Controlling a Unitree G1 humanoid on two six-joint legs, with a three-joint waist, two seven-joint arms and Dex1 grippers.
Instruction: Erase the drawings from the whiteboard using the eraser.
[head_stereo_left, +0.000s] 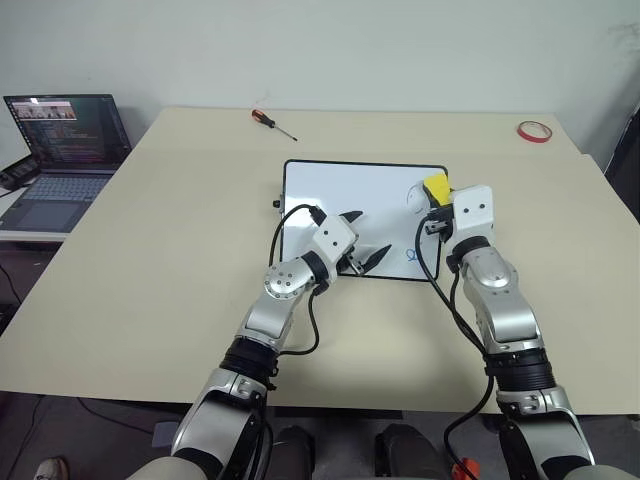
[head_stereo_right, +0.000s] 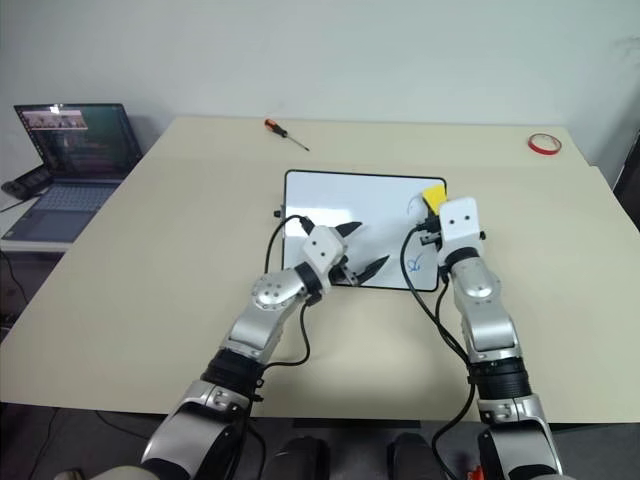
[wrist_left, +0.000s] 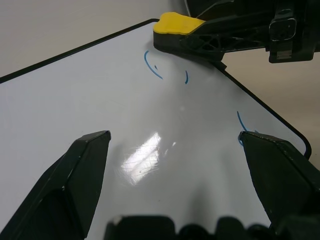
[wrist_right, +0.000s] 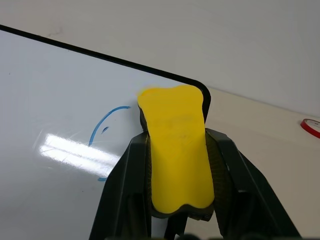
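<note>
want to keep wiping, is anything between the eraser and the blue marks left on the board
Nothing visible. The eraser, clamped in the right gripper, sits beside a half-wiped drawing; only bare whiteboard lies toward the squiggle by the near edge.

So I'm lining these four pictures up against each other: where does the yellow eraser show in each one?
Left eye view: the eraser sits at the whiteboard's far right corner, ahead of the right arm.
Right eye view: same corner.
Left wrist view: top centre, clamped between the right gripper's black fingers.
Right wrist view: centre, between that gripper's own fingers.
Shared landmark: the board's rounded black-framed corner beside the eraser.
</note>
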